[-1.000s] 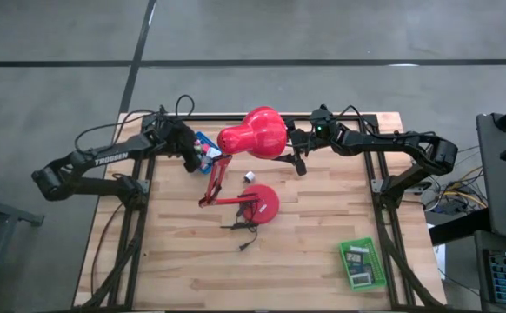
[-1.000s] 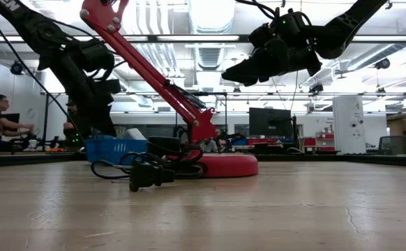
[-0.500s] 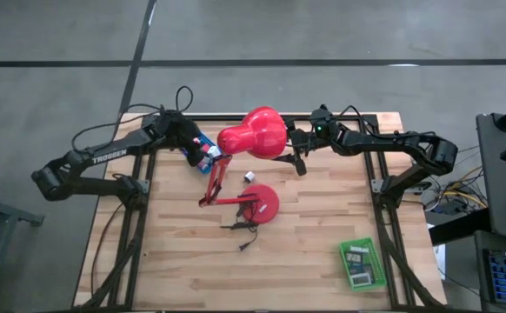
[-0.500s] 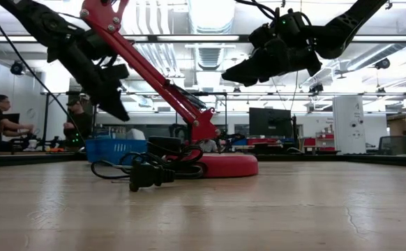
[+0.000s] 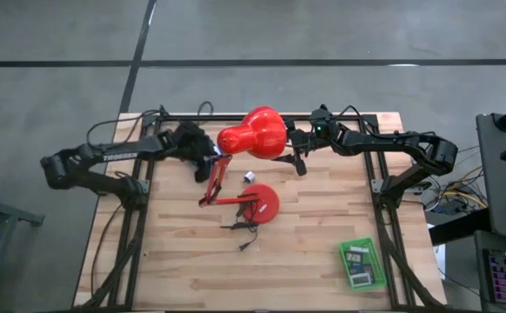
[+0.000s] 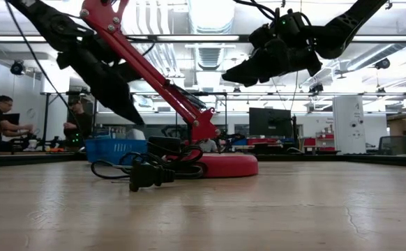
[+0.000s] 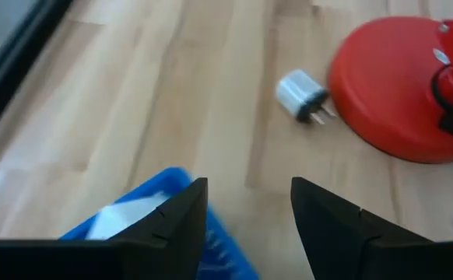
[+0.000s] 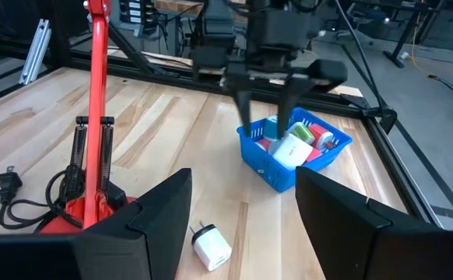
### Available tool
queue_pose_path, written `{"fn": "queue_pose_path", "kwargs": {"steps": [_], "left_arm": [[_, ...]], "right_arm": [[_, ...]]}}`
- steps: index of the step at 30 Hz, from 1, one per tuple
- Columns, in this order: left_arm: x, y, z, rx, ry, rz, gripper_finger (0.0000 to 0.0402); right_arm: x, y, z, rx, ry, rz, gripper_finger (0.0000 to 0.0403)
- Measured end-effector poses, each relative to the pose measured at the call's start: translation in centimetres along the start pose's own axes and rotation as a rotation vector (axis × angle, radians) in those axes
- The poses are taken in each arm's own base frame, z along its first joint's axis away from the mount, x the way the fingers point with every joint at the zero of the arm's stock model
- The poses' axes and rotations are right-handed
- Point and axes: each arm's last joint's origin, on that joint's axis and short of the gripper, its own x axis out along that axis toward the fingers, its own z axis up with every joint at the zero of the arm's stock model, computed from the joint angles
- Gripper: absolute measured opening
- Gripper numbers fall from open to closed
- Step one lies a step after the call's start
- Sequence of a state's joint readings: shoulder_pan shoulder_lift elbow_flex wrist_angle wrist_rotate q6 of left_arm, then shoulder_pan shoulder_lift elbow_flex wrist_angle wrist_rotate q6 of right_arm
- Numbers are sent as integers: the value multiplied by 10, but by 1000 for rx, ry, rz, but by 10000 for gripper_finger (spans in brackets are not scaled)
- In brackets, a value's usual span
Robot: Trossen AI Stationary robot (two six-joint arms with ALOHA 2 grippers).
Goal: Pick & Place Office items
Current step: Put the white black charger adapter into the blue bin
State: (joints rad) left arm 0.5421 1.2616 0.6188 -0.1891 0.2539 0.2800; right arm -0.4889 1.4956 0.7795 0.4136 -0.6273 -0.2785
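A: Office items [image 8: 293,144]? Several blocky pieces, pink, teal, white, inside one blue plastic basket [image 8: 258,166]; one white plug [image 7: 301,95] on wood.

B: Left gripper [image 8: 265,87] and right gripper [image 8: 242,204] both gape, empty.

Overhead straight down, low level across table, wrist views close, all sharing red lamp [image 5: 251,132].

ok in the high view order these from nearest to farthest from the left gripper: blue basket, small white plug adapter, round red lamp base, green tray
1. Blue plastic basket, directly under the left gripper.
2. Small white plug adapter, on bare wood toward the table's middle.
3. Round red lamp base, just past the adapter.
4. Green tray, at the near right corner.
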Motion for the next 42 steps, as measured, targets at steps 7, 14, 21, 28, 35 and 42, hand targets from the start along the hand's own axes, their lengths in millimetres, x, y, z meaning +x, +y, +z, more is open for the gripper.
{"fn": "queue_pose_path", "kwargs": {"steps": [7,14,21,28,35,42], "left_arm": [[22,-9,11,31,42,-39,190],[50,-14,11,22,90,-75,190],[62,-19,18,32,77,-79,190],[66,-36,24,137,35,-158,191],[69,-36,26,168,5,-114,191],[69,-36,27,239,-11,-112,191]], "right_arm": [[0,0,-2,5,15,3,224],[0,1,-2,7,17,4,224],[0,1,-2,11,17,4,224],[0,1,-2,19,17,4,224],[0,0,-2,21,17,3,224],[0,0,-2,18,17,1,224]]}}
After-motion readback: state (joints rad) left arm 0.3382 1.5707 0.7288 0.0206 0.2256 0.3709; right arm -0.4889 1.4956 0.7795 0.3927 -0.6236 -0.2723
